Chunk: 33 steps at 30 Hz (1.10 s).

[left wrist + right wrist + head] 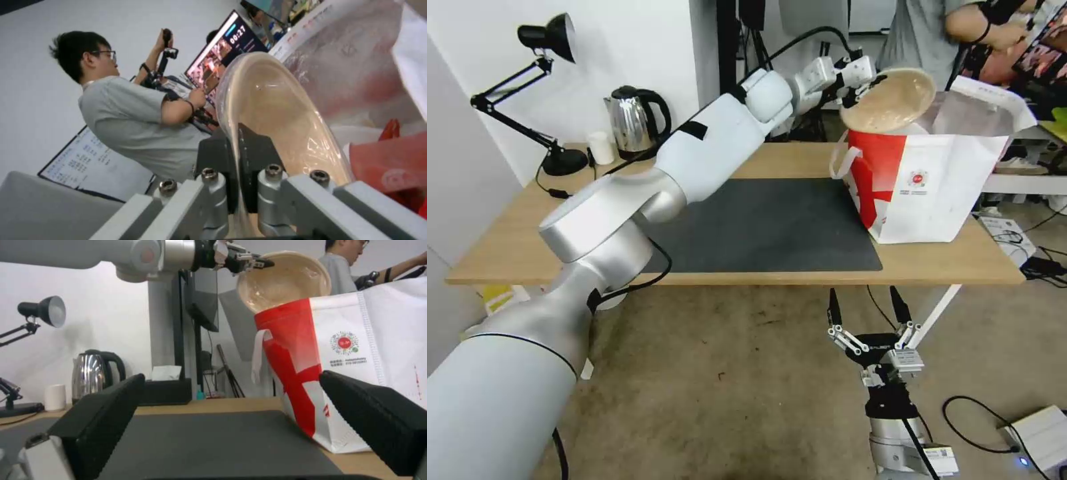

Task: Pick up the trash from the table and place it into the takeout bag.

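Beige paper bowl (889, 100), upper right of frame: your left gripper (854, 75) clamps its rim, tilted over the takeout bag (934, 187) mouth, not yet dropped. Table (514, 247) carries no other trash. Right gripper (870, 320) idle, jaws spread, lower right.

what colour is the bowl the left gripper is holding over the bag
Beige, seen best in the head view: paper bowl.

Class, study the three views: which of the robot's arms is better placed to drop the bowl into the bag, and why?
Left. Its tool grips the rim of the beige paper bowl above the takeout bag. The right tool is held open in front of the table.
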### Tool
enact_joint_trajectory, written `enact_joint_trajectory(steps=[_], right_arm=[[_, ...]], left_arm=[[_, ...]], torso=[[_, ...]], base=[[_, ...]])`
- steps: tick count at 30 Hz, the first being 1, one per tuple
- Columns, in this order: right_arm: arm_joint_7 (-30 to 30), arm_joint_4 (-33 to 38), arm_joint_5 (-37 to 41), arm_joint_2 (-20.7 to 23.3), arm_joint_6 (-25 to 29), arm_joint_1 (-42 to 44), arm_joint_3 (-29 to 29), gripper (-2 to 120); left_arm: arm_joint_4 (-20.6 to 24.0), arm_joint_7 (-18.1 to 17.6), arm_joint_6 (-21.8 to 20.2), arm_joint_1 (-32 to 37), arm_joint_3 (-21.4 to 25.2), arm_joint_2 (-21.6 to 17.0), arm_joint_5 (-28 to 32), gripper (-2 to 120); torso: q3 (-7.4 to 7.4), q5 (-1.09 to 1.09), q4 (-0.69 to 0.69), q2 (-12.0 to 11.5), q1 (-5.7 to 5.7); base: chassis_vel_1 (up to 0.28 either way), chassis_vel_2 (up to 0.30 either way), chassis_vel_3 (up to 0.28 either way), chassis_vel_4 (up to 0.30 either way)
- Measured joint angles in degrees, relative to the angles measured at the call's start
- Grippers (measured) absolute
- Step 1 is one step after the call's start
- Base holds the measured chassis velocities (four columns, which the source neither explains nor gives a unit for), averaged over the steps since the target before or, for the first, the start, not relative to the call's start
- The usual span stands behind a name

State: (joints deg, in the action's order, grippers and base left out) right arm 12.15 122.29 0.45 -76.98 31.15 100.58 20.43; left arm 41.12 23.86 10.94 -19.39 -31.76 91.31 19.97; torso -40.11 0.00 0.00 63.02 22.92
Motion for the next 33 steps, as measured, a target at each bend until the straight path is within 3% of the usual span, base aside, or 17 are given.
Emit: enact_joint_trajectory(steps=[15, 19, 29, 33], right_arm=[[0.0, 0.0, 0.0, 0.0, 0.0, 0.0, 0.0, 100], [0.0, 0.0, 0.0, 0.0, 0.0, 0.0, 0.0, 100], [0.0, 0.0, 0.0, 0.0, 0.0, 0.0, 0.0, 100], [0.0, 0.0, 0.0, 0.0, 0.0, 0.0, 0.0, 100]], left_arm=[[0.1, -1.0, -0.8, -5.4, -4.8, 0.0, 4.3, 3], [0.9, -2.4, -2.7, -7.4, -8.0, 0.1, 6.1, 22], [0.8, -2.4, -3.0, -8.6, -8.5, 0.1, 7.2, 54], [0.9, -2.4, -2.8, -8.2, -8.8, 0.1, 7.8, 73]], torso=[[0.00, 0.00, 0.00, 0.0, 0.00], [0.00, 0.00, 0.00, 0.0, 0.00], [0.00, 0.00, 0.00, 0.0, 0.00], [0.00, 0.00, 0.00, 0.0, 0.00]], base=[[0.000, 0.000, 0.000, 0.000], [0.000, 0.000, 0.000, 0.000], [0.000, 0.000, 0.000, 0.000], [0.000, 0.000, 0.000, 0.000]])
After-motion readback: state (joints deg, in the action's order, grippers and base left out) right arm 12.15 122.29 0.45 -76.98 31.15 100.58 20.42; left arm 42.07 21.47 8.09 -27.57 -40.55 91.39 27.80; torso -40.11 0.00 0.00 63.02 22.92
